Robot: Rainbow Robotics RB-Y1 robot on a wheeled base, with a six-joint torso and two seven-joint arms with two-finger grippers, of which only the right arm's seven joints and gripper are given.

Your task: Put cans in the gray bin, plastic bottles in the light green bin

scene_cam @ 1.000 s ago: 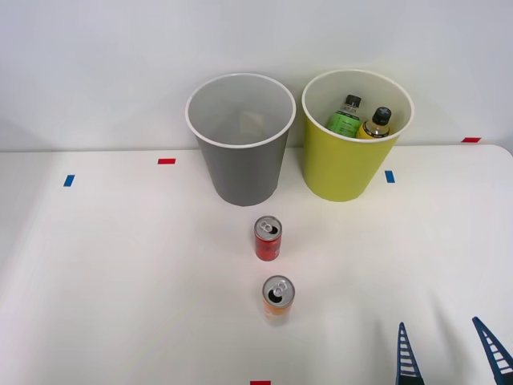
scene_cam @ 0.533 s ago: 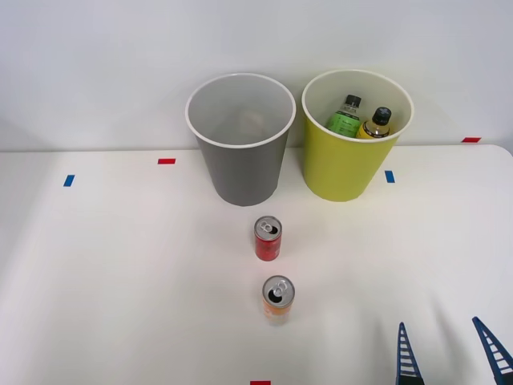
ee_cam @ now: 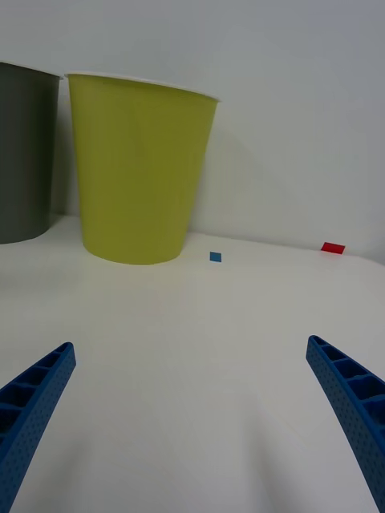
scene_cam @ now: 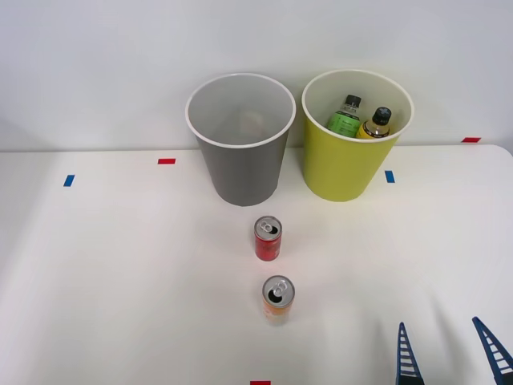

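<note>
Two cans stand upright mid-table: a red can (scene_cam: 268,238) and, nearer me, an orange can (scene_cam: 277,299) with a white lower part. Behind them stands the gray bin (scene_cam: 240,140), its pale inside showing nothing. To its right the light green bin (scene_cam: 353,136) (ee_cam: 140,168) holds two plastic bottles, one green-labelled (scene_cam: 345,117) and one yellow-orange (scene_cam: 375,124). My right gripper (scene_cam: 450,354) (ee_cam: 192,421) hangs open at the front right of the table, well right of the orange can, nothing between its blue fingers.
Small red tape marks (scene_cam: 166,161) and blue tape marks (scene_cam: 389,176) dot the white table (scene_cam: 120,273). A plain wall rises right behind the bins. The gray bin's side (ee_cam: 24,152) also shows beside the green one in the wrist view.
</note>
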